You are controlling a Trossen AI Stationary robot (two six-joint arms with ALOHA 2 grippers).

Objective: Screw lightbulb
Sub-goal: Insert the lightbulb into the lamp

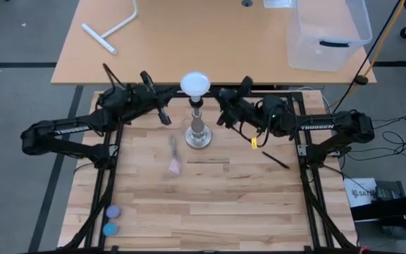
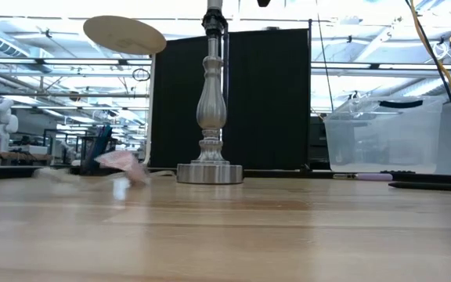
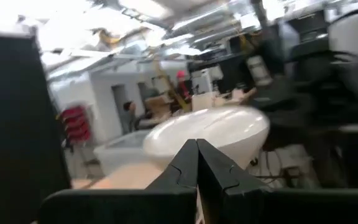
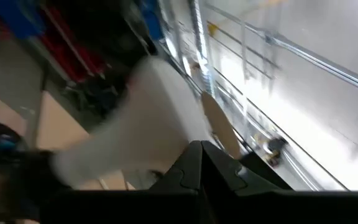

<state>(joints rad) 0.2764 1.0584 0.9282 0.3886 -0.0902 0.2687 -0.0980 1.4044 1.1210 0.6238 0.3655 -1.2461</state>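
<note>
You have the lightbulb [image 1: 195,84] sitting on top of the metal lamp post [image 1: 197,127], which stands on its round base near the far edge of the bench [image 1: 210,204], roughly midway between that edge's two corners. That placement makes sense: the post holds the socket upright, so the bulb can be turned in from above. Whether the threads have caught I cannot tell; the low view cuts the bulb off at the top.

Your left hand [image 1: 162,113] hangs just beside the bulb on the side of the bench's left edge, and your right hand [image 1: 222,116] mirrors it on the other side. Both are clenched on nothing, fingers pressed together, as the left wrist view shows with the dark fingertips [image 3: 197,163] meeting in front of the white globe. Neither grips the bulb, so it stays up by the socket alone. Flanking it this way keeps either hand ready to open and take the globe for a turn.

A small pinkish scrap [image 1: 174,166] lies on the bench nearer the front than the post, and two round blue pieces [image 1: 111,219] rest near the front left corner, well clear of the work.
</note>
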